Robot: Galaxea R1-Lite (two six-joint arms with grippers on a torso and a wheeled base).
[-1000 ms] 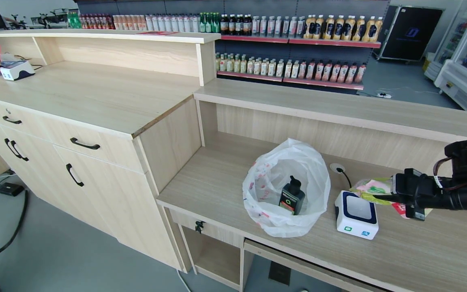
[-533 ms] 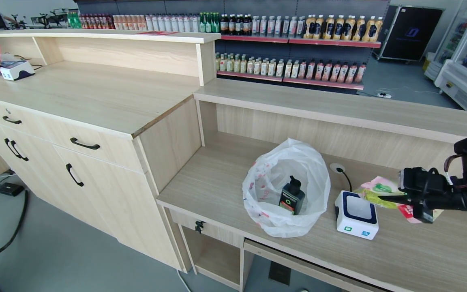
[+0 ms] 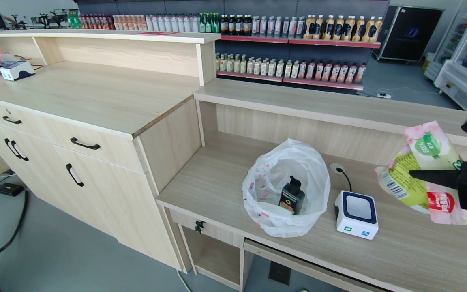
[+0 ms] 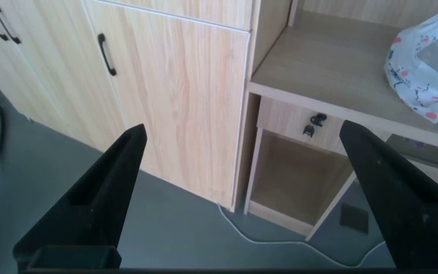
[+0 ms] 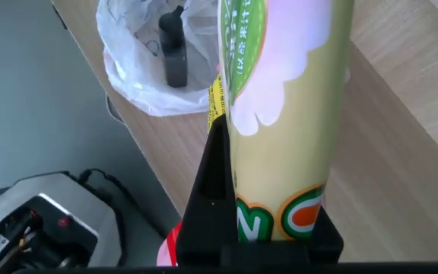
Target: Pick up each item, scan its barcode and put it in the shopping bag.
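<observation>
Head view first: my right pincer (image 3: 424, 176) is clamped across the middle of the snack packet (image 3: 428, 148), which is up in the air over the right end of the counter (image 3: 399, 255), well clear of the surface and off to the right of the scanner (image 3: 356, 214). The barcode (image 3: 391, 183) sits on the packet's lower end, on the side turned toward the scanner. The shopping bag (image 3: 274, 178) stands open just left of the scanner with a dark bottle (image 3: 292, 198) already inside. I'd guess this packet is light, puffy and crinkly, with slick film and probably crushable stuff inside, so I wouldn't squeeze any harder than this. A mid-body hold looks right to me since it leaves the barcode uncovered, though the loose ends may flop when I tilt it. Left wrist view: the left pincer (image 4: 242, 129) is spread wide with nothing in it, hanging out over the floor (image 4: 166, 228) beside the cabinet doors (image 4: 173, 84), with the edge of the shopping bag up in the corner. Right wrist view: the packet runs straight up between the fingers (image 5: 215, 183), which pinch into its sides, creasing it, and the shopping bag and bottle are down below, beyond it.
</observation>
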